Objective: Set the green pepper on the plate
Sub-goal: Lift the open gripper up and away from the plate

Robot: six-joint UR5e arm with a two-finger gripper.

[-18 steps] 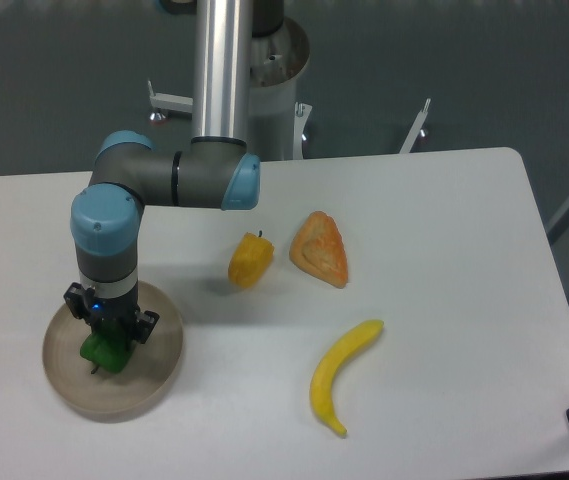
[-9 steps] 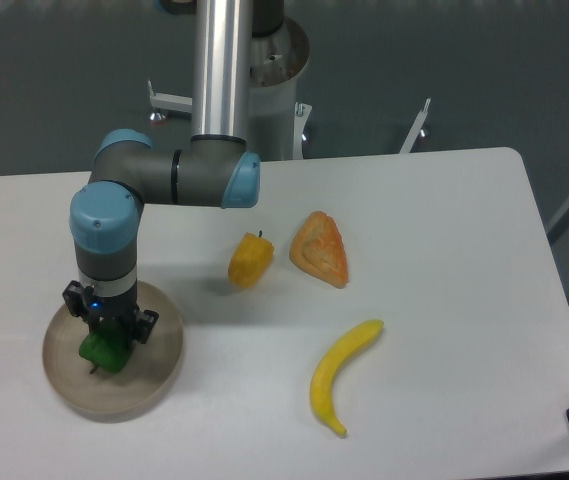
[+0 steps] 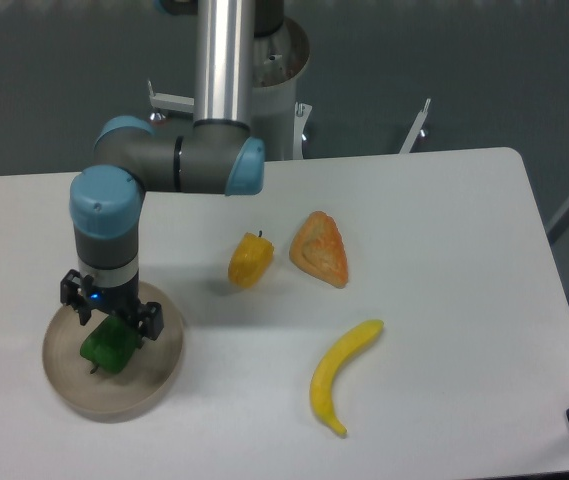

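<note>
On the plate (image 3: 154, 385), left of its middle, lies the green pepper (image 3: 110, 348), its stem pointing down toward the near rim and its long axis running roughly front to back. Directly above it hangs the pincer (image 3: 113, 322), fingers spread apart and seemingly clear of the pepper. My guess: a straight lift away remains.

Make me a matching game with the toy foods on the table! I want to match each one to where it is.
Things:
1. green pepper
2. banana
3. yellow-orange pepper
4. orange wedge-shaped toy

Places:
A. beside the yellow-orange pepper, nearer the table's far edge than the banana
B. on the plate, under the gripper
C. between the plate and the orange wedge-shaped toy
D. nearest the front edge of the table

Pairs: 1-B, 2-D, 3-C, 4-A
</note>
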